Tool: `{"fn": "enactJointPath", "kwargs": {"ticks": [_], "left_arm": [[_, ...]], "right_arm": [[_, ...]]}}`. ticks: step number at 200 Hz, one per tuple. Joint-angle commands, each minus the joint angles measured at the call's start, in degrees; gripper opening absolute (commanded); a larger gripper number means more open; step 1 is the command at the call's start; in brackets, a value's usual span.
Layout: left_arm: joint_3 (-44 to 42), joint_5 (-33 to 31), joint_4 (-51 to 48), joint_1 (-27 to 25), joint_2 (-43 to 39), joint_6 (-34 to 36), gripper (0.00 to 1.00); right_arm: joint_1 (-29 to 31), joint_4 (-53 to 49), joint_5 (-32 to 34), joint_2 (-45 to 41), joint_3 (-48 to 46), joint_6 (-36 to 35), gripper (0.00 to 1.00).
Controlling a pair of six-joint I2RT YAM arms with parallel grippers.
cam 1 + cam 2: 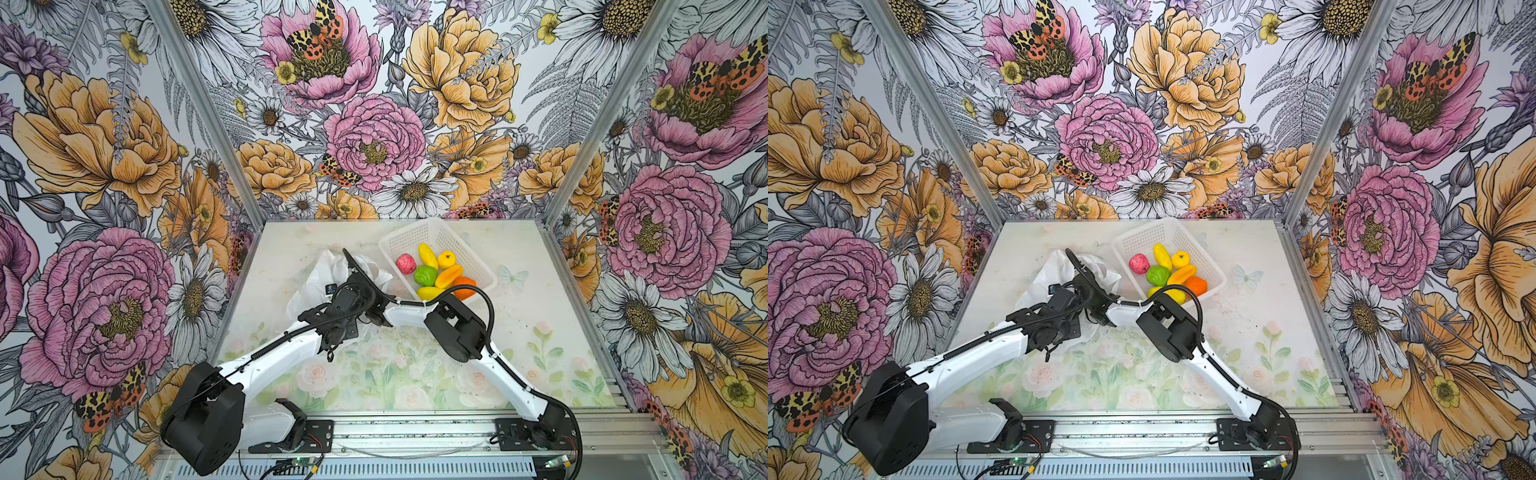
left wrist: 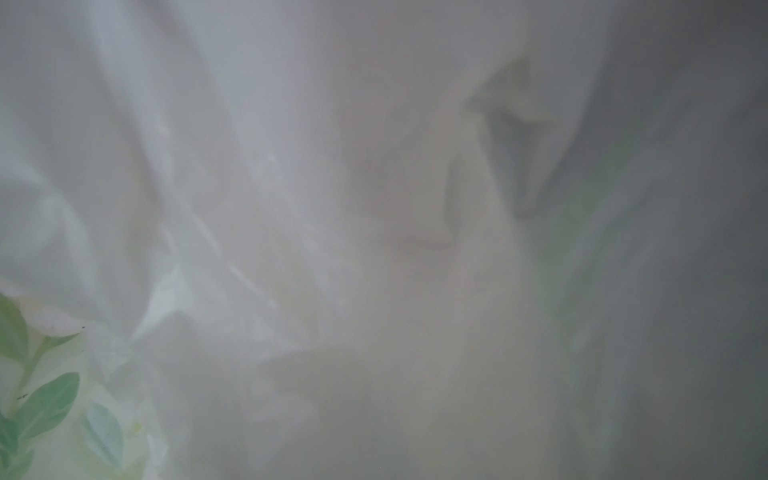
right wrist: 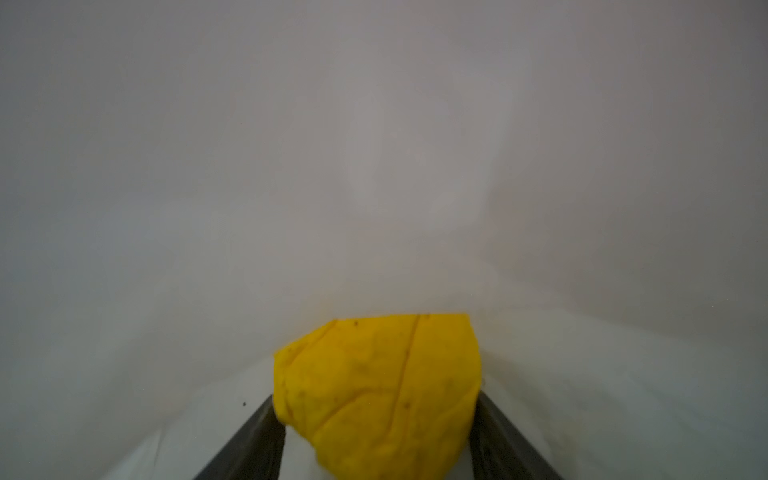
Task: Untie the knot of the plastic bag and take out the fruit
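Surface (image 1: 540, 365): pale floral print. Plastic bag (image 1: 320, 270): crumpled mid-surface, left of centre, long axis unclear. Left end effector: closed, hidden in the bag's folds, contents not discernible. Right end effector (image 3: 376, 395): inside the bag, closing on a yellow fruit (image 3: 374, 353). White basket (image 1: 419, 232): far-right area, holding other fruit (image 1: 426, 275). Walls: floral wallpaper (image 1: 374, 137).

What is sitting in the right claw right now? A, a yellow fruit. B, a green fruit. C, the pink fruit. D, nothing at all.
A: the right wrist view shows a yellow fruit in the right claw, its dark jaws on either side of the fruit.
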Motion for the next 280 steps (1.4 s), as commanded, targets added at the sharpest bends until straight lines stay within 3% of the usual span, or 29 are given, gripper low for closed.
{"fn": "enactJointPath", "kwargs": {"ticks": [1,33,84,120,135,153,170,198,211,254,280], "left_arm": [[0.8,1.4,1.3,0.1,0.3,1.6,0.00],[-0.5,1.4,1.7,1.5,0.8,1.9,0.00],[-2.7,3.3,1.6,6.4,-1.3,3.5,0.00],[-2.4,4.8,1.7,8.0,-1.9,4.3,0.00],[-2.0,5.8,1.6,8.1,-2.2,4.7,0.00],[-1.0,7.4,1.7,8.1,-2.2,5.7,0.00],[0.3,9.4,1.4,7.6,-2.0,6.6,0.00],[4.0,8.4,-2.0,6.2,-1.6,7.0,0.00],[9.0,2.9,-7.5,5.3,-1.1,7.7,0.00],[32.6,-14.3,-28.1,0.1,4.5,10.4,0.00],[44.5,-20.3,-35.4,-3.5,9.7,12.1,0.00]], "right_arm": [[0.1,-0.5,1.0,1.3,0.4,1.1,0.53],[-0.4,7.1,1.9,-4.3,-9.1,0.4,0.40],[-2.1,25.0,3.0,-16.1,-31.1,-0.6,0.31],[-2.2,30.2,2.1,-18.9,-36.5,-0.9,0.29],[-2.1,28.2,2.0,-18.2,-34.5,-1.5,0.41],[-2.1,26.9,2.8,-15.9,-31.3,-1.0,0.67],[-1.8,23.9,4.4,-13.0,-26.7,-0.4,0.78],[-1.1,17.3,5.9,-9.9,-19.2,0.0,0.84],[-0.6,15.2,8.6,-10.5,-18.8,-0.3,0.85],[-1.1,21.2,11.2,-16.0,-27.9,1.4,0.83],[-1.1,23.9,12.7,-19.7,-33.1,2.3,0.83]]}}
